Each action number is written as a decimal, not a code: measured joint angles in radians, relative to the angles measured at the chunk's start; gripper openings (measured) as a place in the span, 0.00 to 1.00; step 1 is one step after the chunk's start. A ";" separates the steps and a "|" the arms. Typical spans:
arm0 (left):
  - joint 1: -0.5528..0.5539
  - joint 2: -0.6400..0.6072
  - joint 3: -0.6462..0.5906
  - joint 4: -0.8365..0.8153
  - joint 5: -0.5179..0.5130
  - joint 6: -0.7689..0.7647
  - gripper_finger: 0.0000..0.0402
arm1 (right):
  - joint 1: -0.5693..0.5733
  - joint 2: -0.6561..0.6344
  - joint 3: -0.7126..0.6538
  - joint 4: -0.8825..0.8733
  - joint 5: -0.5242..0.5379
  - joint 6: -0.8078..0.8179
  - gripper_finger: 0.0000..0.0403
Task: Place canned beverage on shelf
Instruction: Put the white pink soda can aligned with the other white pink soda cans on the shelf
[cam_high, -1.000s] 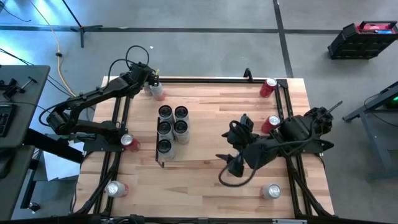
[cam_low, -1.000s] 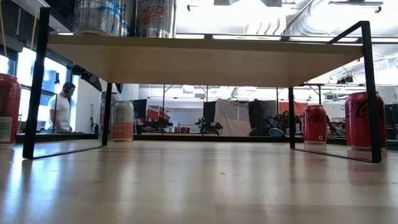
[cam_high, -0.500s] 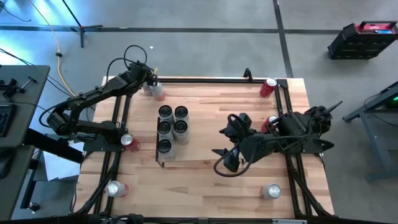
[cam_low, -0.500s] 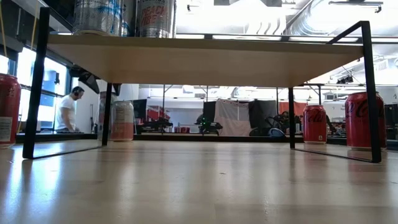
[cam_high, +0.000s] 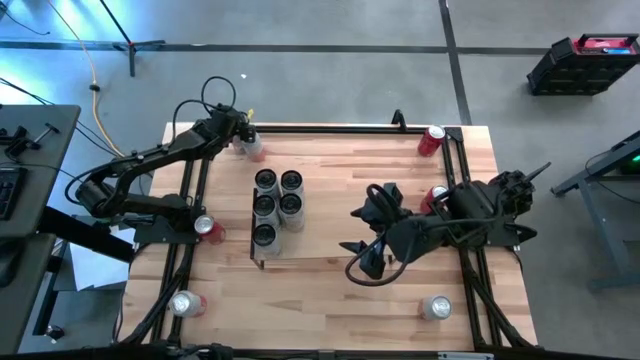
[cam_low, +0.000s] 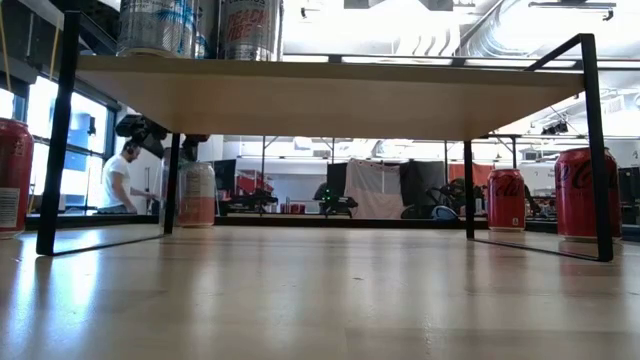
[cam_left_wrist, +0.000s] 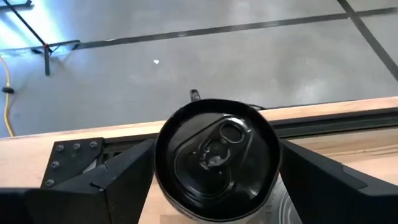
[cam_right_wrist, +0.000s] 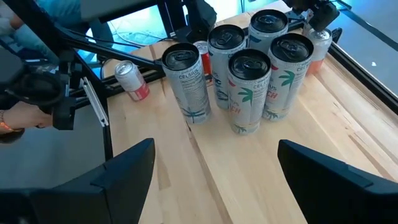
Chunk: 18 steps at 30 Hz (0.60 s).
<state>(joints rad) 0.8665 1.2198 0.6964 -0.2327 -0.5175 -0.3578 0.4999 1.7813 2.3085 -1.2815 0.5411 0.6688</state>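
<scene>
**Left gripper straddles a can at the table's far rail; five cans stand on the shelf**

Much of the shelf is hard to read from above: in the high view the five white cans cover the left part of its board, and a black wire end frame shows at its left end. In the low view the shelf fills the upper part of the picture, and the cans on it are cut off at the top edge. The label of the can between the left arm's fingers cannot be read; from the left wrist view only its dark top with the pull tab is visible.

That can stands upright by the table's far rail near the left corner, well apart from the shelf. The left gripper is around it, one dark finger on each side, spread about as wide as the can; whether the pads actually press it cannot be told. In the high view the can looks pale with a reddish lower part.

The right gripper hangs over the middle of the table, over the right part of the shelf, fingers spread and empty, pointing toward the shelved cans. These are tall, slim and white with palm-tree print, two of them marked CELSIUS.

Red cans stand or lie around the table's edges.
</scene>
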 joint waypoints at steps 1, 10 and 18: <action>0.004 0.000 0.000 -0.001 0.000 0.001 0.78 | 0.000 0.000 0.000 0.000 0.000 -0.006 0.80; 0.035 0.000 0.000 0.004 0.024 0.016 0.64 | 0.000 0.000 0.000 0.017 0.000 -0.077 0.80; 0.028 -0.012 0.002 -0.034 0.026 0.016 0.59 | -0.003 0.000 0.000 0.089 0.008 -0.179 0.80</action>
<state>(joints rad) 0.8946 1.2079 0.6987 -0.2669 -0.4919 -0.3418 0.4973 1.7811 2.3081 -1.1923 0.5491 0.4895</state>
